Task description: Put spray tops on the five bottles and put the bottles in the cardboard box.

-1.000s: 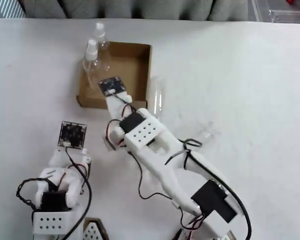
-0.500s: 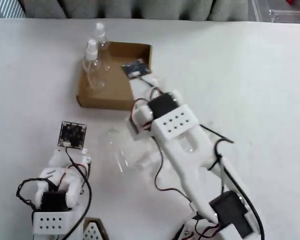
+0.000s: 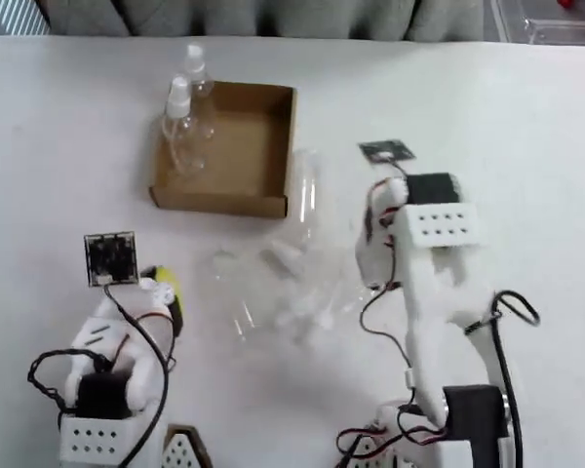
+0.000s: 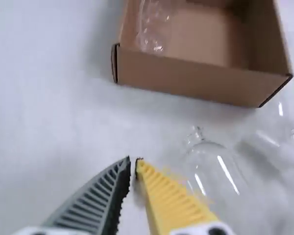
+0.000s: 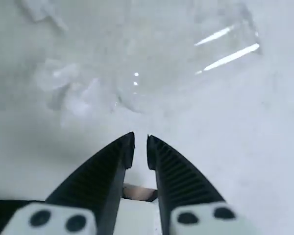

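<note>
The cardboard box (image 3: pixel 236 148) stands at the back left, with two clear bottles wearing white spray tops (image 3: pixel 180 119) upright in its left corner. Several clear bottles (image 3: pixel 303 190) and loose white spray tops (image 3: pixel 291 291) lie on the table in front of and right of the box. My left gripper (image 4: pixel 133 165), one finger grey and one yellow, is shut with nothing in it, short of the box's near wall (image 4: pixel 201 83) and beside a lying bottle (image 4: pixel 213 169). My right gripper (image 5: pixel 140 143) is shut and empty, low over the table, facing a lying bottle (image 5: pixel 186 58) and spray tops (image 5: pixel 73 95).
The right arm (image 3: pixel 434 229) stands right of the scattered bottles, the left arm (image 3: pixel 112 336) at the front left. A clear plastic bin (image 3: pixel 551 19) sits at the back right corner. Bare white table lies to the right.
The right arm has swung from over the box to the right, uncovering the bottles and tops on the table. The left arm has turned slightly left, its yellow finger showing.
</note>
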